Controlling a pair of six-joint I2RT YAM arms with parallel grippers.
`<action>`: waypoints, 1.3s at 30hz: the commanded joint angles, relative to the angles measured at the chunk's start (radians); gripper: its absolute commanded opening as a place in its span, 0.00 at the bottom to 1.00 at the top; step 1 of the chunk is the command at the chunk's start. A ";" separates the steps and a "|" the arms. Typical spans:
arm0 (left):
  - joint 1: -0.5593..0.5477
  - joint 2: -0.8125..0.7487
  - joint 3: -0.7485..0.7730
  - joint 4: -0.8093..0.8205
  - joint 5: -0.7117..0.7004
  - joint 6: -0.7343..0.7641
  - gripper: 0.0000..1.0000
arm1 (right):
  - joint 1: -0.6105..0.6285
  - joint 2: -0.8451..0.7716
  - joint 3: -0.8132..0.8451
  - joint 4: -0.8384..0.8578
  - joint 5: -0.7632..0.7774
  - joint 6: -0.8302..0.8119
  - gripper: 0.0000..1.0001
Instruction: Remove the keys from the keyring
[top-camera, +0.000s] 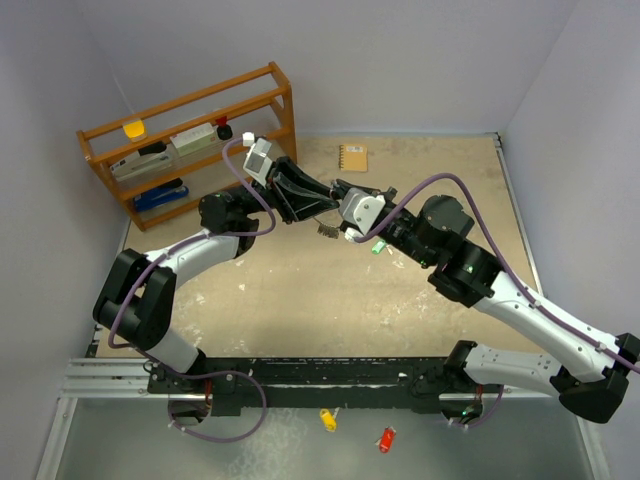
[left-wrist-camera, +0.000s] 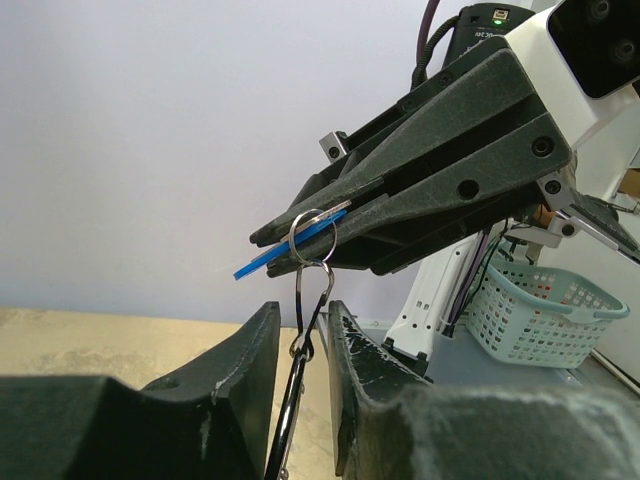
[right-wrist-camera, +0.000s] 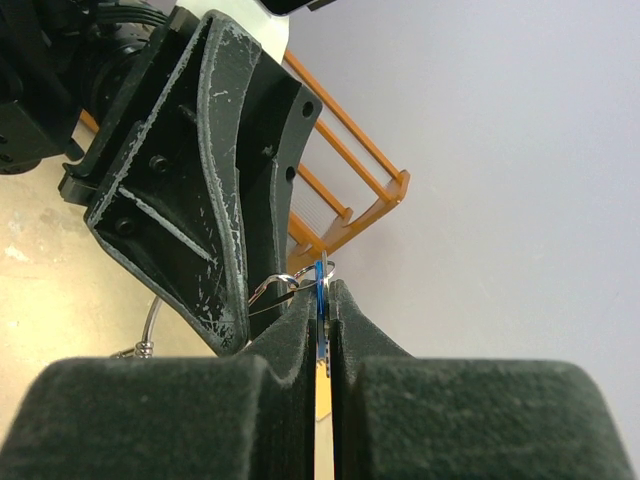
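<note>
1. Blue plastic key tag (left-wrist-camera: 272, 259) is clamped flat in the fully closed right gripper (right-wrist-camera: 322, 296). Its long axis runs along the fingers and pokes past their tips.
2. A small split ring (left-wrist-camera: 292, 238) circles the tag. The wire keyring (left-wrist-camera: 302, 345) hangs from it, straight down into the left gripper (left-wrist-camera: 303, 318).
3. The left jaws stand narrowly apart around the wire; whether they pinch it is unclear.
4. A light green tag (top-camera: 378, 247) shows under the right wrist; whether it is still attached is unclear.
5. The contents of the teal mesh basket (left-wrist-camera: 545, 322) are unreadable. The wooden rack (top-camera: 180, 101) holds small office items.

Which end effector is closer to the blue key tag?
Right. The right end effector is shut on the blue tag; the left end effector is close by, not touching it, straddling the keyring.
</note>
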 joint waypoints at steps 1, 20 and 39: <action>0.008 -0.017 0.007 0.196 0.006 0.002 0.19 | 0.004 -0.028 0.009 0.067 0.017 0.000 0.00; 0.008 -0.024 0.020 0.195 -0.016 -0.004 0.00 | 0.003 -0.025 0.002 0.057 0.013 0.006 0.00; 0.009 -0.067 0.111 -0.226 -0.084 0.155 0.00 | 0.003 0.004 0.025 0.001 0.062 -0.020 0.00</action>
